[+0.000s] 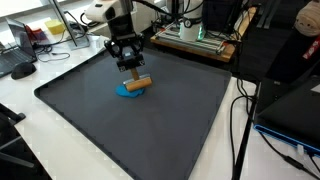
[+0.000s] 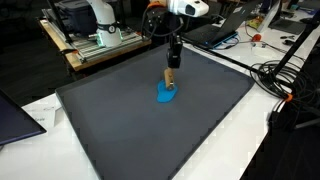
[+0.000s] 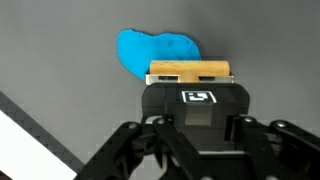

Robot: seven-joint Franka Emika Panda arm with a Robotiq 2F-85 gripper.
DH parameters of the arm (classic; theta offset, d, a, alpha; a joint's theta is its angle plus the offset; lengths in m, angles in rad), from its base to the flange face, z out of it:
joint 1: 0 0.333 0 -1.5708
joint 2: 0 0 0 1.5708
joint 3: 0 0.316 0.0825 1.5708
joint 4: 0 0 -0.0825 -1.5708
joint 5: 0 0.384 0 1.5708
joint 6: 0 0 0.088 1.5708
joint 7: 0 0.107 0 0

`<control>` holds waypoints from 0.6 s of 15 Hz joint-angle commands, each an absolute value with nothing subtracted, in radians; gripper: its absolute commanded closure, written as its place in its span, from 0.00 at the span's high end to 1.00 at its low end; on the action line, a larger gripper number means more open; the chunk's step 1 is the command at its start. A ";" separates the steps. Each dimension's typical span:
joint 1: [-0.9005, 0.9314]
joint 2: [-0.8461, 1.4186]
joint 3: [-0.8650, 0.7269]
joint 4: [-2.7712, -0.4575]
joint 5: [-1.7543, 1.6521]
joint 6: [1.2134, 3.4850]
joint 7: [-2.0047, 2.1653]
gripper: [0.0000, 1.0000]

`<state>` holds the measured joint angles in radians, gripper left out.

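In both exterior views my gripper (image 1: 131, 68) (image 2: 173, 64) hangs over the middle of a dark grey mat (image 1: 150, 130) (image 2: 130, 130). It is shut on a small wooden roller (image 1: 138, 82) (image 2: 171, 78). The roller's lower end sits just over a flat blue object (image 1: 127, 91) (image 2: 166, 95) that lies on the mat; whether they touch I cannot tell. In the wrist view the wooden roller (image 3: 188, 70) shows as a light bar at the far edge of the gripper (image 3: 188, 80), with the blue object (image 3: 155, 52) behind it. The gripper body hides the fingertips.
The mat lies on a white table (image 1: 60, 120). A wooden rack with electronics (image 2: 95, 45) (image 1: 195, 35) stands behind it. Black cables (image 1: 245, 120) (image 2: 275, 80) run along one side, next to a dark laptop (image 1: 295, 115). Another laptop corner (image 2: 15, 115) sits by the mat.
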<state>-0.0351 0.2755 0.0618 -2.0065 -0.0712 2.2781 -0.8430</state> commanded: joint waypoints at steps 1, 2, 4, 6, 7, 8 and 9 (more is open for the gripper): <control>-0.047 0.356 0.069 -1.937 -0.056 2.256 -0.883 0.23; -0.049 0.366 0.071 -1.926 -0.051 2.246 -0.892 0.23; -0.052 0.384 0.073 -1.908 -0.043 2.234 -0.905 0.23; -0.054 0.399 0.075 -1.891 -0.040 2.223 -0.912 0.23; -0.053 0.405 0.076 -1.885 -0.038 2.221 -0.912 0.23; -0.051 0.413 0.077 -1.876 -0.039 2.218 -0.909 0.23; -0.050 0.420 0.079 -1.867 -0.040 2.213 -0.908 0.23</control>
<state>-0.0387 0.3392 0.0663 -1.9085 -0.0607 2.1968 -0.8798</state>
